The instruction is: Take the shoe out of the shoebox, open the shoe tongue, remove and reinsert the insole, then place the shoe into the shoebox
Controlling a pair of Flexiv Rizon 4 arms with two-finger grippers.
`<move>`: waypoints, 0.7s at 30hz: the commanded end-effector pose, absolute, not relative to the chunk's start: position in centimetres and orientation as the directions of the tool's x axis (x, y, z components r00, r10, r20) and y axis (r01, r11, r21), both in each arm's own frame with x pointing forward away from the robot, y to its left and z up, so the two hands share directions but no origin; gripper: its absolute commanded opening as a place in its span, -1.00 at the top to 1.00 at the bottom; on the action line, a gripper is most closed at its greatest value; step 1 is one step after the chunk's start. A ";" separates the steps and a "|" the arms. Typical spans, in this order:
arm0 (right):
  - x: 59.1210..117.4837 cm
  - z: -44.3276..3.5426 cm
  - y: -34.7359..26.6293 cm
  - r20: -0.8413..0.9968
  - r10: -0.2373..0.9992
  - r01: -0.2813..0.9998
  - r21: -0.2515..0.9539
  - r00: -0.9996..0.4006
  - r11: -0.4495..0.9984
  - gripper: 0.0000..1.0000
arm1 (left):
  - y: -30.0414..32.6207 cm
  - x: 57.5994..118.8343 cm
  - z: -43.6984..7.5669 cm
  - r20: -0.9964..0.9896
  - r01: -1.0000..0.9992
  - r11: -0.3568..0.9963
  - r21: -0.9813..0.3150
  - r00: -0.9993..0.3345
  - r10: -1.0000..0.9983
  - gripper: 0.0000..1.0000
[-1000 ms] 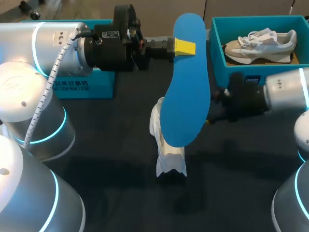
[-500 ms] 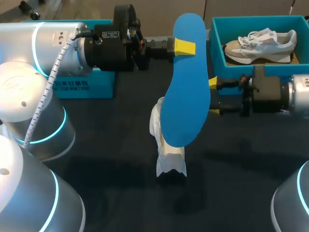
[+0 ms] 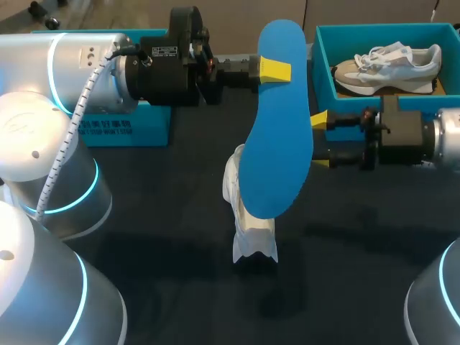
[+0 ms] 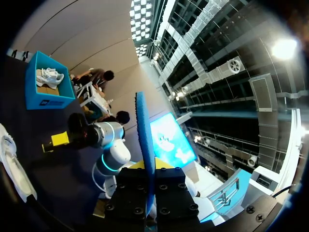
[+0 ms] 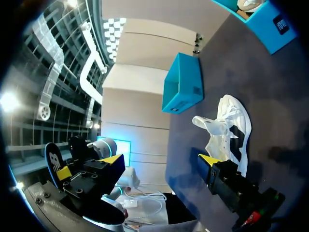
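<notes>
The left fingers (image 3: 275, 70) are closed on the blue insole (image 3: 277, 122), clamping it near one end. From there the insole hangs long and face-on towards the dark surface (image 3: 158, 237). In the left wrist view it runs out edge-on from between those fingers. Its lower end overlaps the white shoe (image 3: 248, 208) in the head view, and I cannot tell whether the two touch.

The right fingers (image 3: 318, 119) stand apart and hold nothing. Their yellow tips are just beside the insole's edge, on the side away from the left arm. In the right wrist view the white shoe lies on the surface ahead of these open fingers, with its tongue pulled out.

Behind the right fingers sits an open blue shoebox (image 3: 321, 79) with a second, beige shoe (image 3: 388, 68) inside. Another blue box (image 3: 126, 129) rests on the surface under the left arm.
</notes>
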State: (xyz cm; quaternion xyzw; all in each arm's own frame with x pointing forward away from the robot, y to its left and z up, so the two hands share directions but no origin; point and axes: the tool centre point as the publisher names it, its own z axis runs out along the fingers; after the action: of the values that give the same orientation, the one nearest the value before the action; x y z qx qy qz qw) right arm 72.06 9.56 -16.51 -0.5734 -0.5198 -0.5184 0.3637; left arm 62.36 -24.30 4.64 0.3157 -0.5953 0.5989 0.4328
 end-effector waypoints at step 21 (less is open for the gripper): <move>72.1 -16.6 9.8 0.972 0.221 0.973 0.121 -0.077 -0.196 -1.00 | -20.0 63.2 2.3 0.453 -0.443 0.108 -0.890 -0.885 0.105 1.00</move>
State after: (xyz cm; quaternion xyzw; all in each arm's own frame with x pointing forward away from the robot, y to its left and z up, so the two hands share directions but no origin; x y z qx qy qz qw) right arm 72.09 9.55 -16.47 -0.5736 -0.5202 -0.5177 0.3637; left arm 64.09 -20.75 2.75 0.1370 -0.7156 0.6417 0.2396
